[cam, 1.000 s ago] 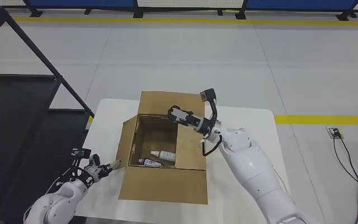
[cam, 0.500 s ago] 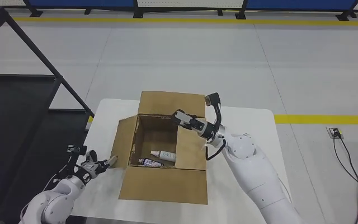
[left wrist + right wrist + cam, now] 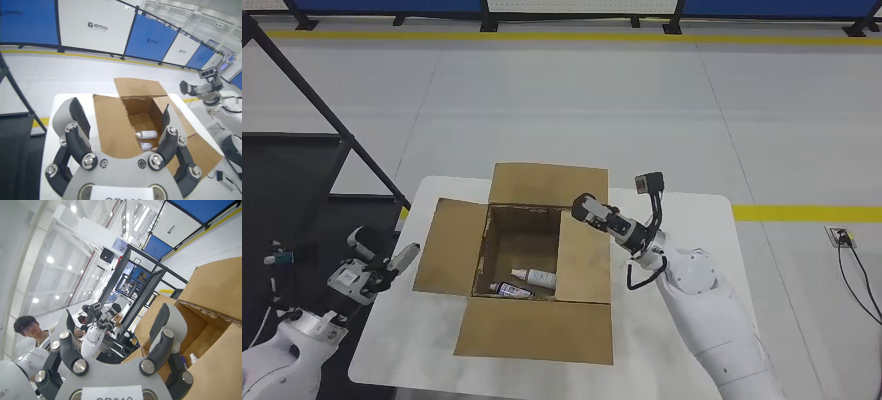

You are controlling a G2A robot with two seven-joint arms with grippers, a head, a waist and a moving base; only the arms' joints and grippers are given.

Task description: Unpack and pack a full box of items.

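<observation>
An open cardboard box (image 3: 527, 330) stands mid-table with its flaps spread outward. Inside lie a white bottle (image 3: 538, 275) and a dark tube (image 3: 510, 290). My left gripper (image 3: 402, 257) is open and empty, off the table's left edge, just clear of the left flap (image 3: 447, 245). In the left wrist view its jaws (image 3: 122, 117) frame the box (image 3: 113, 121), the bottle (image 3: 148, 134) and the tube (image 3: 145, 146). My right gripper (image 3: 587, 208) is open and empty above the box's far right corner. Past its jaws (image 3: 115, 321) I see the box (image 3: 208, 285) and the bottle's cap (image 3: 193, 358).
The white table (image 3: 457, 190) has bare strips left and right of the box. A black metal frame (image 3: 302, 200) and dark panel stand close on the left. Yellow floor lines run beyond the table.
The box's left flap has swung outward and lies flatter. My left gripper has drawn back to the left, away from the flap. My right gripper has shifted right, off the box's middle.
</observation>
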